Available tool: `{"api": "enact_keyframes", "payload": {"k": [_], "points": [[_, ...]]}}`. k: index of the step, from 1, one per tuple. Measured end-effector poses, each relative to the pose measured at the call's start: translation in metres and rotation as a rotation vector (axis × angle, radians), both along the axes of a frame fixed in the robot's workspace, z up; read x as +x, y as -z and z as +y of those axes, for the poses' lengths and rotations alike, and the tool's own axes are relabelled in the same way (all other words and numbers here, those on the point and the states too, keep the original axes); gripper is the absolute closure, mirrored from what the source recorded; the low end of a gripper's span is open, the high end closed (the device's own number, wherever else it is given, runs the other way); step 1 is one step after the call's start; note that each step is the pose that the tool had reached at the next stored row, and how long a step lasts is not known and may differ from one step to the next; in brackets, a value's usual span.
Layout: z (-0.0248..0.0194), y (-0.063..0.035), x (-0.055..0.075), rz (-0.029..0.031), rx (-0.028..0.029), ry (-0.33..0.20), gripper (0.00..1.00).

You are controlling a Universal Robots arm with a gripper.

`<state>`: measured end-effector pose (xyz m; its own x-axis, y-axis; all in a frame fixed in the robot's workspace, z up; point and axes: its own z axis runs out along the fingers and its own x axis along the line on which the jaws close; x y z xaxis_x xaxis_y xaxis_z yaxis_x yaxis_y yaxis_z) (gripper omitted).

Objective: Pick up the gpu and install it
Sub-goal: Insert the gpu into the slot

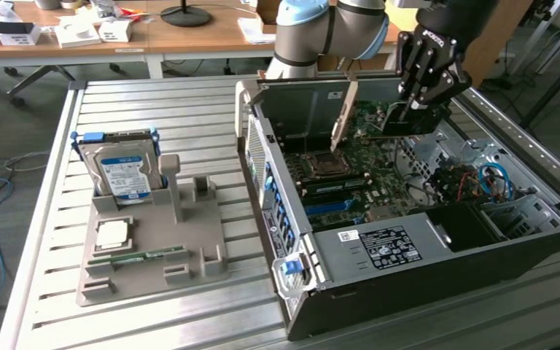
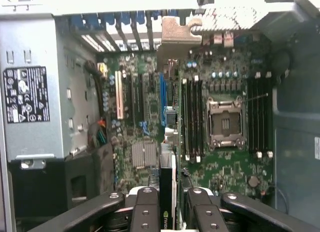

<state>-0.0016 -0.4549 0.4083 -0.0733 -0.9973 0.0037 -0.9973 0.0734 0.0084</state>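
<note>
- My claw (image 1: 418, 109) (image 2: 173, 204) is pinching the gpu (image 1: 382, 120) (image 2: 167, 184). A finger (image 2: 145, 212) presses on each face of the card, near one end of it.
- The gpu stands on edge inside the open case (image 1: 397, 248) (image 2: 295, 142), which lies on its side.
- The card's pale bracket (image 1: 343, 117) (image 2: 176, 34) points to the case's rear wall, close beside it.
- The card hangs well above the board (image 1: 358, 164) (image 2: 225, 162) on the case floor. Its lower edge touches no slot.
- In the wrist view the card runs along the board beside a blue slot (image 2: 161, 99).
- The socket (image 1: 321, 162) (image 2: 225, 123) sits on the board inside the case, near the gpu and apart from it, with its metal frame shut.
- Blue cables (image 1: 494, 179) loop inside the case at its front end, well apart from the gpu.
- The case rests on the slatted metal table (image 1: 163, 109).
- Outside the case, on its exterior view's left, a grey holder (image 1: 202, 233) lies on the table, apart from the case.
- A drive (image 1: 125, 171) with a blue label stands upright in the holder's far end.
- A square chip (image 1: 113, 233) lies flat in the holder, nearer the camera than the drive.
- A RAM stick (image 1: 149, 255) lies in the holder just beside the chip.
</note>
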Motion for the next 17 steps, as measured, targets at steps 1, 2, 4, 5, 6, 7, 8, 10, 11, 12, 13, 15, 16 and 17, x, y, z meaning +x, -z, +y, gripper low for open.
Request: {"api": "enact_keyframes", "payload": {"k": [1,2,4,5,6,7,8,10,11,12,13,15,16,17], "points": [[0.0001,0.0001,0.000,-0.0106,0.0000,0.000,0.74],[0.0001,0.0002,-0.001,-0.0165,-0.0001,0.000,0.74],[0.0001,0.0010,-0.002,-0.0176,-0.0003,-0.001,0.74],[0.0001,0.0017,-0.002,-0.0177,-0.0003,-0.001,0.74],[0.0001,0.0023,-0.003,-0.0177,-0.0002,-0.001,0.74],[0.0001,0.0030,-0.004,-0.0177,-0.0002,-0.001,0.74],[0.0001,0.0038,-0.004,-0.0177,-0.0002,-0.001,0.74],[0.0001,0.0059,-0.004,-0.0178,-0.0001,-0.001,0.74],[0.0001,0.0071,-0.004,-0.0177,-0.0001,-0.001,0.74],[0.0001,0.0083,-0.005,-0.0177,-0.0001,-0.001,0.74],[0.0001,0.0095,-0.005,-0.0177,-0.0002,0.000,0.74],[0.0001,0.0118,-0.005,-0.0177,-0.0001,-0.001,0.74],[0.0002,0.0125,-0.005,-0.0177,-0.0002,-0.001,0.74],[0.0002,0.0130,-0.005,-0.0177,-0.0003,-0.001,0.74]]}}
